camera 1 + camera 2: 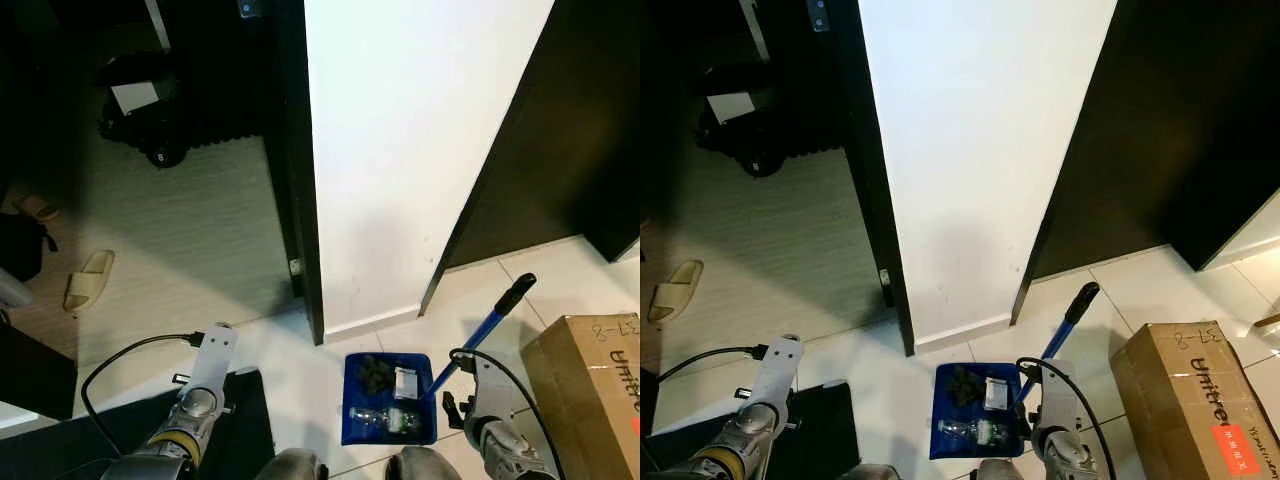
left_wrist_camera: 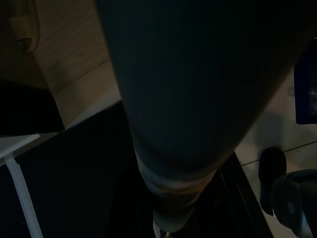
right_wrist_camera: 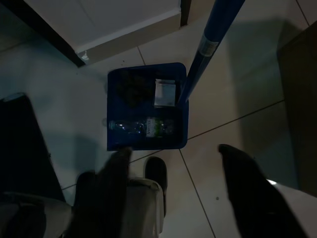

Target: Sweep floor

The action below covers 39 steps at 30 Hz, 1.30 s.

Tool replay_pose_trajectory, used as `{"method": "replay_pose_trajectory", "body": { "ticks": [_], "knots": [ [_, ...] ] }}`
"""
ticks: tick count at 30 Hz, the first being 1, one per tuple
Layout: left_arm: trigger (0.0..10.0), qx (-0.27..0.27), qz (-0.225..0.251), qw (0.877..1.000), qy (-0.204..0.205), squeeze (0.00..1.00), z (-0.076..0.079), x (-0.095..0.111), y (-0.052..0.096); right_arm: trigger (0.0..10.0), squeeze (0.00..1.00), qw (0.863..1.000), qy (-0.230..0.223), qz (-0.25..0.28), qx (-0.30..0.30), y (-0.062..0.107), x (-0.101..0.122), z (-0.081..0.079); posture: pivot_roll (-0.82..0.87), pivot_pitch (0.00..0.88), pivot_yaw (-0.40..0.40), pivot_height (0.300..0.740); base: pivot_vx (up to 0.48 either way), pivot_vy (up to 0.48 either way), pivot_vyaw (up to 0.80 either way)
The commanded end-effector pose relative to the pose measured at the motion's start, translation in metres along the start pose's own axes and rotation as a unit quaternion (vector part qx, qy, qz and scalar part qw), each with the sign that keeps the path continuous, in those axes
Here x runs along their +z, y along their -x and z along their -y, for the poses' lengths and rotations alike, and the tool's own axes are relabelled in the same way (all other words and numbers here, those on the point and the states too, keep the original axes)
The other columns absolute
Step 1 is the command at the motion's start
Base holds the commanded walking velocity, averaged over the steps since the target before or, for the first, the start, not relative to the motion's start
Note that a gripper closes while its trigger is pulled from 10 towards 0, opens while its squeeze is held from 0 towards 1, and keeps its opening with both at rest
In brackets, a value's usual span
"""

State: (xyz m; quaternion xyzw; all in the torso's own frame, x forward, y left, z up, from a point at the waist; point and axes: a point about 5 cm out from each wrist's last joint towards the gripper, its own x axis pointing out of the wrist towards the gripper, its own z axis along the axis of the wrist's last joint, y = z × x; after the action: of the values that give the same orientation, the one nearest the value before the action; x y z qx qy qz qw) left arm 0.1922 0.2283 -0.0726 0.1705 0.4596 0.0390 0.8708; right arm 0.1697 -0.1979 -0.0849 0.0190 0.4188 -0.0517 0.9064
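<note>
right wrist view gives you the blue dustpan (image 3: 147,106) on the tiled floor (image 3: 233,99), already carrying a plastic bottle (image 3: 141,127), a small packet (image 3: 164,92) and a dark clump. the right end effector (image 3: 173,183) hangs released just beside the dustpan, its long handle (image 3: 208,42) leaning away past it. the left end effector (image 1: 218,345) is too dark to judge; it may be on the broom. grip the handle low and lift level so nothing spills.

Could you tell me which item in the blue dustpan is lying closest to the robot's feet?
The clear bottle, on its side along the dustpan's near edge; the white packet and dark clump lie farther in, toward the wall.
</note>
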Motion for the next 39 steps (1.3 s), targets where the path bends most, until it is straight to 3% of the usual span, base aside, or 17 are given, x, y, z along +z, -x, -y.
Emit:
{"method": "replay_pose_trajectory", "body": {
  "ticks": [1, 4, 5, 7, 8, 9, 11, 15, 20, 21, 23, 26, 30, 31, 34, 35, 39],
  "knots": [
    [10.0, 0.002, -0.010, 1.000, -0.012, 0.00, -0.0022, -0.0019, -0.0002, 0.4, 0.00, 1.000, 0.003, -0.005, -0.003, 0.0010, -0.0034, 0.0013, 0.05, 0.000, 0.014, 0.740, 0.000, 0.000, 0.00],
    [10.0, 0.003, -0.010, 1.000, -0.013, 0.00, -0.0022, -0.0019, -0.0001, 0.0, 0.00, 1.000, 0.004, -0.005, -0.003, 0.0010, -0.0036, 0.0014, 0.05, 0.000, 0.014, 0.740, 0.000, 0.000, 0.00],
    [10.0, 0.002, -0.010, 1.000, -0.013, 0.00, -0.0023, -0.0020, -0.0001, 4.3, 0.00, 1.000, 0.003, -0.005, -0.003, 0.0010, -0.0036, 0.0014, 0.05, 0.000, 0.015, 0.740, 0.000, 0.000, 0.00],
    [10.0, 0.002, -0.010, 1.000, -0.013, 0.00, -0.0023, -0.0020, -0.0001, 4.3, 0.00, 1.000, 0.003, -0.005, -0.003, 0.0010, -0.0036, 0.0013, 0.05, 0.000, 0.015, 0.740, 0.000, 0.000, 0.00],
    [10.0, 0.002, -0.010, 1.000, -0.013, 0.00, -0.0023, -0.0021, -0.0001, 9.6, 0.00, 1.000, 0.003, -0.005, -0.003, 0.0010, -0.0035, 0.0013, 0.05, 0.000, 0.016, 0.740, 0.000, 0.000, 0.00],
    [10.0, 0.002, -0.010, 1.000, -0.013, 0.00, -0.0023, -0.0021, -0.0001, 9.6, 0.00, 1.000, 0.003, -0.005, -0.003, 0.0010, -0.0035, 0.0013, 0.05, 0.000, 0.016, 0.740, 0.000, 0.000, 0.00],
    [10.0, 0.002, -0.009, 1.000, -0.014, 0.00, -0.0022, -0.0021, -0.0001, 10.0, 0.71, 1.000, 0.001, -0.005, -0.002, 0.0011, -0.0035, 0.0012, 0.05, 0.000, 0.015, 0.740, 0.000, 0.000, 0.00],
    [10.0, 0.002, -0.009, 1.000, -0.014, 0.00, -0.0021, -0.0021, -0.0001, 10.0, 1.00, 1.000, -0.001, -0.004, 0.000, 0.0012, -0.0038, 0.0011, 0.05, 0.000, 0.015, 0.740, 0.000, 0.000, 0.00],
    [10.0, 0.002, -0.009, 1.000, -0.014, 0.00, -0.0021, -0.0023, 0.0000, 10.0, 1.00, 1.000, 0.001, -0.006, 0.000, 0.0013, -0.0045, 0.0010, 0.05, 0.000, 0.014, 0.740, 0.000, 0.000, 0.00],
    [10.0, 0.003, -0.009, 1.000, -0.014, 0.00, -0.0022, -0.0024, 0.0000, 6.5, 0.93, 1.000, 0.003, -0.007, -0.001, 0.0014, -0.0049, 0.0009, 0.06, 0.000, 0.015, 0.740, 0.000, 0.000, 0.00],
    [10.0, 0.003, -0.009, 1.000, -0.015, 0.00, -0.0025, -0.0026, 0.0000, 3.3, 0.36, 1.000, 0.006, -0.008, -0.002, 0.0015, -0.0054, 0.0004, 0.06, 0.000, 0.014, 0.740, 0.000, 0.000, 0.00],
    [10.0, 0.003, -0.009, 1.000, -0.015, 0.00, -0.0028, -0.0028, 0.0000, 0.0, 0.00, 1.000, 0.006, -0.008, -0.001, 0.0015, -0.0057, -0.0001, 0.06, 0.000, 0.014, 0.740, 0.000, 0.000, 0.00],
    [10.0, 0.004, -0.010, 1.000, -0.014, 0.00, -0.0031, -0.0031, 0.0000, 0.7, 0.00, 1.000, 0.006, -0.008, -0.001, 0.0015, -0.0058, -0.0004, 0.06, 0.000, 0.015, 0.740, 0.000, 0.000, 0.00],
    [10.0, 0.004, -0.010, 1.000, -0.014, 0.00, -0.0032, -0.0032, 0.0001, 7.8, 0.00, 1.000, 0.005, -0.009, 0.000, 0.0015, -0.0060, -0.0004, 0.06, 0.000, 0.014, 0.740, 0.000, 0.000, 0.00],
    [10.0, 0.004, -0.010, 1.000, -0.014, 0.00, -0.0035, -0.0033, 0.0001, 10.0, 0.06, 1.000, 0.002, -0.009, 0.003, 0.0015, -0.0061, -0.0006, 0.06, 0.000, 0.015, 0.740, 0.000, 0.000, 0.00],
    [10.0, 0.004, -0.010, 1.000, -0.014, 0.00, -0.0036, -0.0033, 0.0001, 10.0, 0.65, 1.000, 0.001, -0.009, 0.004, 0.0016, -0.0061, -0.0008, 0.06, 0.000, 0.015, 0.740, 0.000, 0.000, 0.00],
    [10.0, 0.004, -0.010, 1.000, -0.014, 0.00, -0.0038, -0.0033, 0.0001, 10.0, 0.99, 1.000, -0.003, -0.009, 0.006, 0.0016, -0.0064, -0.0008, 0.06, 0.000, 0.015, 0.740, 0.000, 0.000, 0.00]
  ]
}}
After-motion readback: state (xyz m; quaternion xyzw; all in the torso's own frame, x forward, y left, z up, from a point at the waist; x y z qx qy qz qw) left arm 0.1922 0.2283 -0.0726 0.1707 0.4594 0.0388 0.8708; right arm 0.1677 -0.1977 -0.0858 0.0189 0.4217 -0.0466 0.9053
